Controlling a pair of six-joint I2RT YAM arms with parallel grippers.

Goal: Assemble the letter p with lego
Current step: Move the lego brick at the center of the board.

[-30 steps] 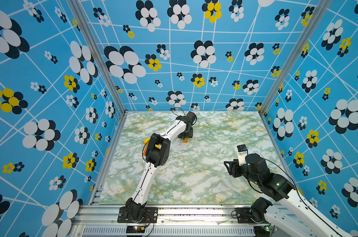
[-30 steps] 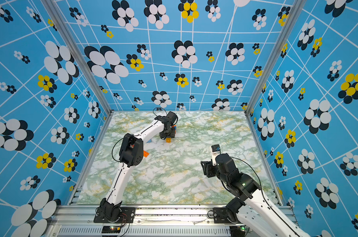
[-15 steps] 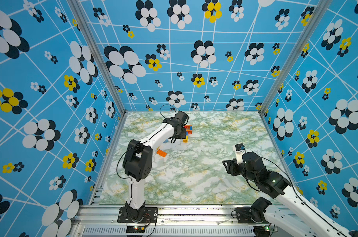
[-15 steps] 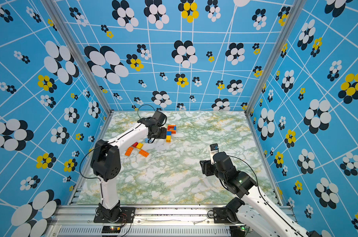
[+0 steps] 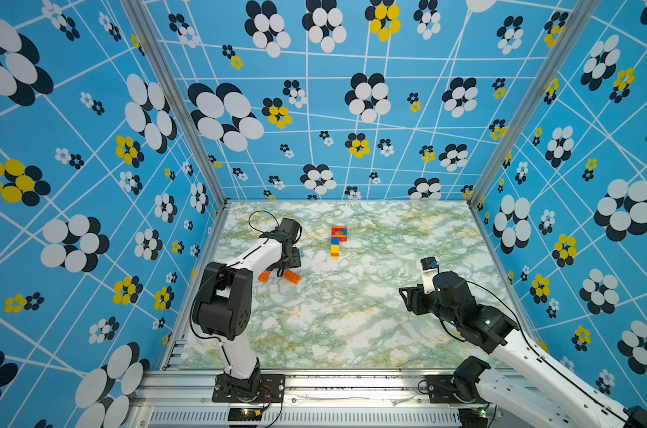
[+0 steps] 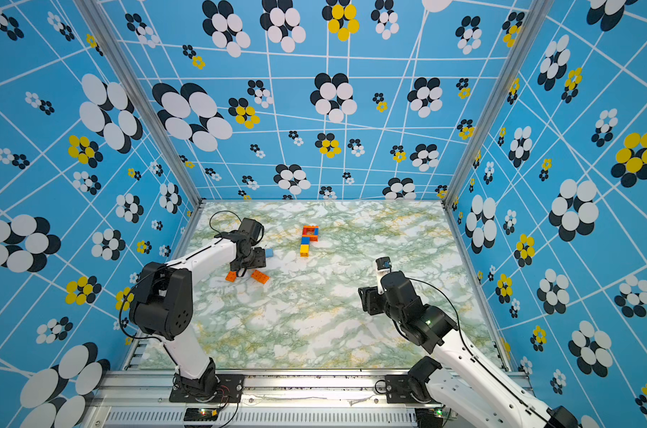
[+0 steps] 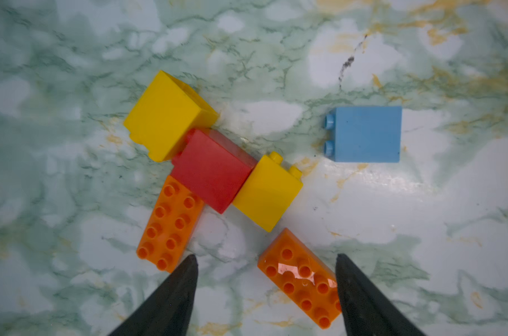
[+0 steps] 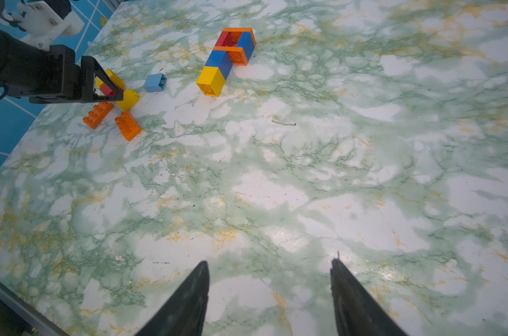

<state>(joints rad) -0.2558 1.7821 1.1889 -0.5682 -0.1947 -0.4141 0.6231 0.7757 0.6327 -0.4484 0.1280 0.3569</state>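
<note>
Left fingers [image 7: 171, 299] are hovering wide over spare bricks [image 7: 212, 170] beside the lego P [image 5: 338, 237], likely choosing one; right fingers [image 8: 186, 302] are waiting wide, clear.

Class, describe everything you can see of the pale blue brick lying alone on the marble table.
The pale blue brick is a small, squarish block of smooth, matte-looking plastic. It lies tipped on its side, two round studs projecting from one end. It rests on the marble table, apart from the nearest yellow brick, and nothing but the table touches it.
</note>
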